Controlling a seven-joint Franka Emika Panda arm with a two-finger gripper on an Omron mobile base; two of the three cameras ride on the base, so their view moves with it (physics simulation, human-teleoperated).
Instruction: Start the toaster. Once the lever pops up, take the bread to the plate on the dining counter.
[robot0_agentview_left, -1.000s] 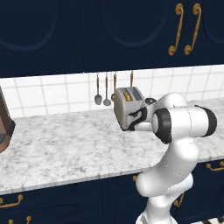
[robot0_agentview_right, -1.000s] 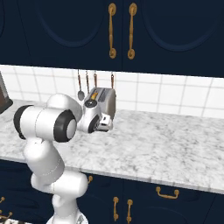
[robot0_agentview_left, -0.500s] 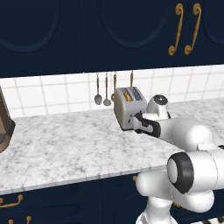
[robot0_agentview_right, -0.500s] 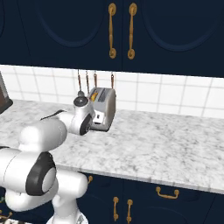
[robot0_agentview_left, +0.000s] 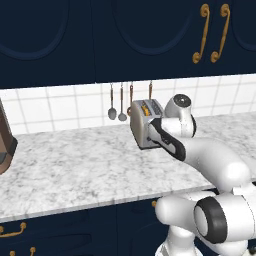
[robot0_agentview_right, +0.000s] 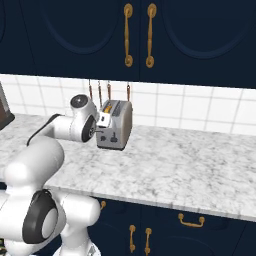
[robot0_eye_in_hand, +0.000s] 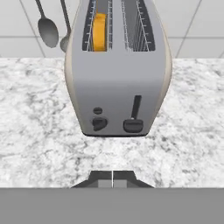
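Silver-grey toaster (robot0_eye_in_hand: 118, 65) stands on the marble bench (robot0_eye_in_hand: 39, 144) straight ahead of the gripper (robot0_eye_in_hand: 113, 180), front face toward it, bread (robot0_eye_in_hand: 99, 31) in the left slot. Lever (robot0_eye_in_hand: 133, 125) sits at the bottom of its vertical track, slightly right of the gripper line. Gripper fingertips are pressed together, holding nothing.

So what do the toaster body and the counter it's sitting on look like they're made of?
The toaster looks like brushed metal: silver-grey, smooth, with a soft sheen, dark controls on its face and wire guards in the slots. The counter looks like polished marble or similar stone, grey-white with darker speckled veining. Both are rendered, so this goes by look alone.
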